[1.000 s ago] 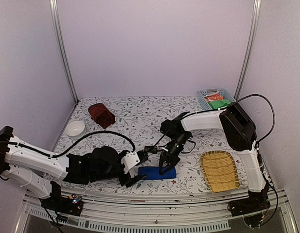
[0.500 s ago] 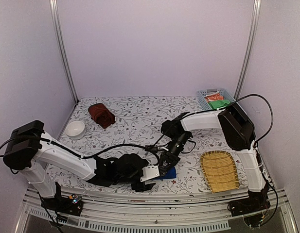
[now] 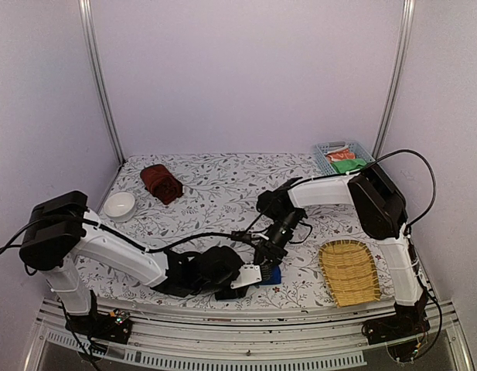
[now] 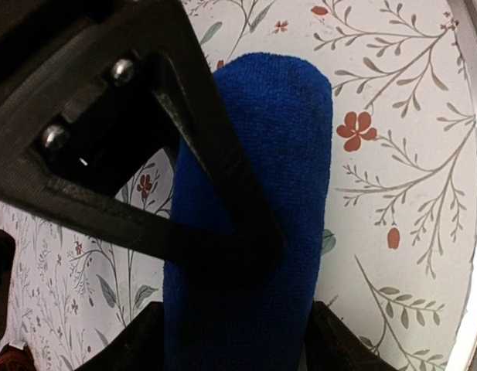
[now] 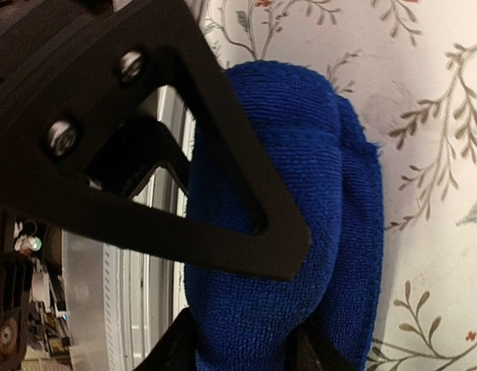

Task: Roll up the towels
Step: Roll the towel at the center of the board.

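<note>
Both left jaws and right jaws astride rolled royal-blue terry towel near bench front edge, largely hidden overhead; clenched or released, cannot tell.

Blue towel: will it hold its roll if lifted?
Likely soft and squashy: the blue towel bulges in layers, right wrist view. Its looped nap probably resists slipping. Nothing binds the layers, so it may loosen when lifted.

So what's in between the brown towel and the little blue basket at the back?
Nothing sits there. Between the brown towel and the blue basket there is only bare flowery table, as the top view shows.
</note>
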